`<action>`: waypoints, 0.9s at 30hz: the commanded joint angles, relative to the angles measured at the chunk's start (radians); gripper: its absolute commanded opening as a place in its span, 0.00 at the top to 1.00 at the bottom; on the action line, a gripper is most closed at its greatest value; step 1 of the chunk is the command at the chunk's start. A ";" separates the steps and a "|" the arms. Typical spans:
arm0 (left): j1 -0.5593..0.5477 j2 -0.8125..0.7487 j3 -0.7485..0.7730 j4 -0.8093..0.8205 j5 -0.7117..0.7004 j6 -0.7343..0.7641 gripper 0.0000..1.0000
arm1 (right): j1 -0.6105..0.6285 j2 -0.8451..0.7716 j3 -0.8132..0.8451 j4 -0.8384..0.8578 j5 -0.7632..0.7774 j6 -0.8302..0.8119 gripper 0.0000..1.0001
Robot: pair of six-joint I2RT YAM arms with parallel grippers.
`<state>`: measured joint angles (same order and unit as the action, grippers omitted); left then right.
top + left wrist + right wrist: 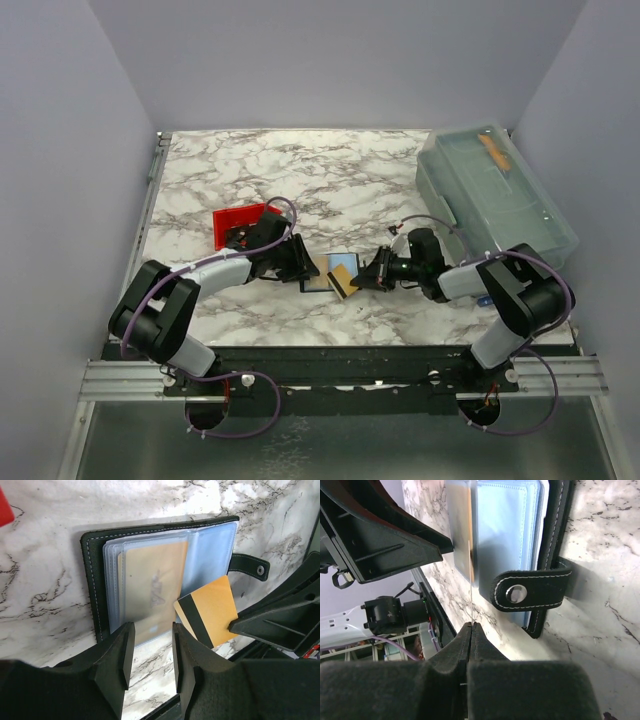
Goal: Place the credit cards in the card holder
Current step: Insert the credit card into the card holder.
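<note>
Robot lab booth — plain walls (330, 60), marbled table (330, 170).

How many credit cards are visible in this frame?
2: one yellowish card sleeved inside the open card holder, one striped card pinched by the right gripper beside it. The bluish pocket may hide another.

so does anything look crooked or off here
The yellow card in the right gripper sits skewed at the open card holder, one corner over the clear sleeves, not in a pocket. Nothing looks damaged.

my top view high from the near edge, down over the whole table (330, 170), wrist views close in, facing each other across the holder (210, 550)
</note>
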<state>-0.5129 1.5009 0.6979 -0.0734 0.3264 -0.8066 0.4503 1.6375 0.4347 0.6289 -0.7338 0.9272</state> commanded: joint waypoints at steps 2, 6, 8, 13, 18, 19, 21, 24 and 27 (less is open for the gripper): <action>-0.004 0.016 -0.002 -0.077 -0.093 0.011 0.59 | -0.002 0.050 -0.003 0.069 0.013 -0.005 1.00; -0.004 0.022 -0.013 -0.083 -0.099 -0.007 0.59 | -0.004 0.063 0.006 0.066 0.033 -0.013 1.00; -0.004 0.025 -0.015 -0.083 -0.098 -0.009 0.59 | -0.004 0.059 0.016 0.041 0.050 -0.030 1.00; -0.004 0.036 -0.019 -0.083 -0.088 -0.013 0.59 | -0.003 0.058 0.046 -0.001 0.092 -0.074 1.00; -0.005 0.054 -0.010 -0.081 -0.055 -0.018 0.57 | -0.002 0.095 0.076 0.025 0.090 -0.081 1.00; -0.004 0.051 -0.007 -0.079 -0.048 -0.019 0.57 | -0.002 0.100 0.082 0.031 0.091 -0.081 1.00; -0.004 0.032 -0.003 -0.075 -0.044 -0.020 0.53 | -0.002 0.111 0.092 0.051 0.090 -0.081 1.00; 0.003 -0.016 -0.005 -0.071 -0.051 -0.017 0.49 | -0.003 0.125 0.110 0.067 0.096 -0.085 1.00; 0.031 -0.046 -0.005 -0.076 -0.039 -0.014 0.48 | -0.002 0.143 0.117 0.097 0.102 -0.083 1.00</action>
<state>-0.5110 1.4918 0.7052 -0.0929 0.3210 -0.8421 0.4503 1.7496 0.5278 0.6693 -0.6704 0.8665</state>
